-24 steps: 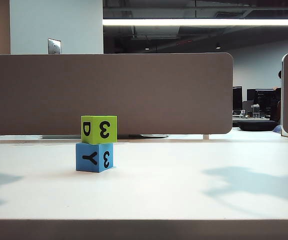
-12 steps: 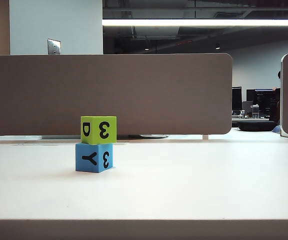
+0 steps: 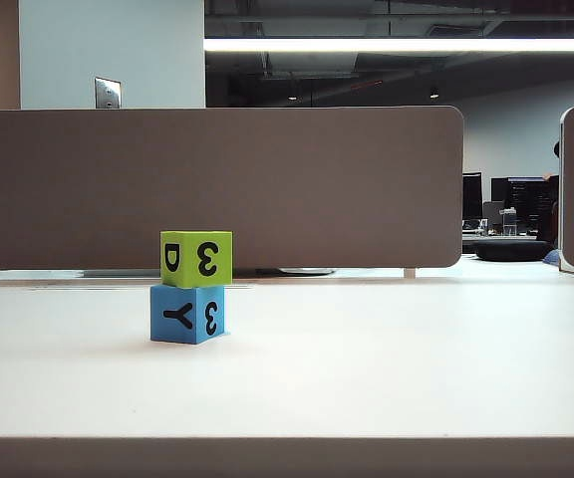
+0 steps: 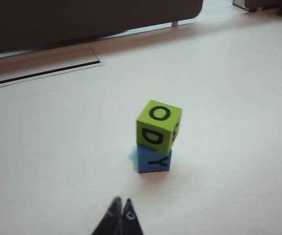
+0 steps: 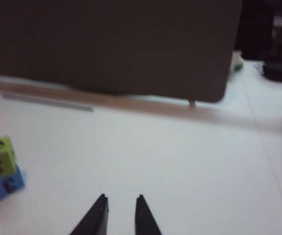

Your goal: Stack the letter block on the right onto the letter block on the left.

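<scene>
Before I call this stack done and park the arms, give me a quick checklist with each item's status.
1. Green block sits on the blue block: ok.
2. Stack is upright, though the green one is turned slightly on the blue in the left wrist view: ok.
3. Left pincer is clear of the stack, tips together and empty: ok.
4. Right pincer is off to the side of the stack, holding nothing, a gap between its tips: ok.
5. Both arms out of the exterior view: ok.
6. Stack steady enough to stay put: ok.
</scene>
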Available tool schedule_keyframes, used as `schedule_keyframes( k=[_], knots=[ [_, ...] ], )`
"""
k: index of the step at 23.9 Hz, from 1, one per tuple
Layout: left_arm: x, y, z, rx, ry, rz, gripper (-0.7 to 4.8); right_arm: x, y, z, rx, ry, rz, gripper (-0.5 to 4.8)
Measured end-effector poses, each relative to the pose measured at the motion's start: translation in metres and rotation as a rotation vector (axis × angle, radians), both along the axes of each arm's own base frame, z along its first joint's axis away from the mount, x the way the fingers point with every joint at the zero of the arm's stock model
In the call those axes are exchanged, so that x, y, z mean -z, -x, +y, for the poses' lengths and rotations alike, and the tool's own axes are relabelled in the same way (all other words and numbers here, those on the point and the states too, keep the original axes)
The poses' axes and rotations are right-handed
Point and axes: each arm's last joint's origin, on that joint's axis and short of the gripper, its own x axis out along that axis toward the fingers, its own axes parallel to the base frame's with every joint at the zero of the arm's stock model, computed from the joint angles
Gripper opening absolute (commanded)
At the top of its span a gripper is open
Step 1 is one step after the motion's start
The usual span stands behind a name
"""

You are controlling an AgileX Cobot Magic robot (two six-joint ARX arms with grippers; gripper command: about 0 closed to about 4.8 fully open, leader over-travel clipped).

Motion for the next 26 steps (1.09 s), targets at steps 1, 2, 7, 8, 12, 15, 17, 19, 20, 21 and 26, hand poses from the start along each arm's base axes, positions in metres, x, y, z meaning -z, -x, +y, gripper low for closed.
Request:
schedule_keyframes(
  k=[1,2,7,8,12,15,17,19,20,21,26],
  knots=[
    [0.007,-0.003,-0.002,0.015,0.009,-0.014,-0.06,0.004,0.000,0.001,-0.016,-0.017,-0.025,0.22],
    [0.019,-0.007,-0.004,0.034,0.028,-0.046,-0.06,0.017,-0.002,0.003,-0.055,-0.030,-0.040,0.16],
    [0.045,-0.011,-0.006,0.042,0.061,-0.082,-0.06,0.062,-0.012,0.014,-0.152,0.034,0.070,-0.01],
    [0.047,-0.011,-0.006,0.043,0.063,-0.084,-0.06,0.066,-0.013,0.014,-0.156,0.040,0.080,-0.01],
    [0.067,-0.010,-0.006,0.037,0.075,-0.078,-0.06,0.076,-0.016,0.014,-0.103,0.063,0.113,-0.01],
    [0.073,-0.008,-0.005,0.034,0.092,-0.098,-0.06,0.083,-0.017,0.015,-0.100,0.075,0.132,-0.01],
    [0.073,-0.006,-0.004,0.034,0.105,-0.122,-0.06,0.088,-0.018,0.016,-0.102,0.080,0.141,-0.02],
    [0.073,-0.004,-0.003,0.035,0.117,-0.146,-0.06,0.092,-0.019,0.017,-0.114,0.083,0.147,-0.02],
    [0.073,-0.003,-0.002,0.035,0.123,-0.158,-0.06,0.093,-0.019,0.017,-0.117,0.082,0.146,-0.02],
    [0.074,-0.002,-0.002,0.035,0.124,-0.161,-0.06,0.093,-0.019,0.018,-0.119,0.080,0.143,-0.01],
    [0.079,0.002,0.000,0.035,0.140,-0.191,-0.06,0.097,-0.022,0.019,-0.126,0.075,0.107,-0.01]
  ],
)
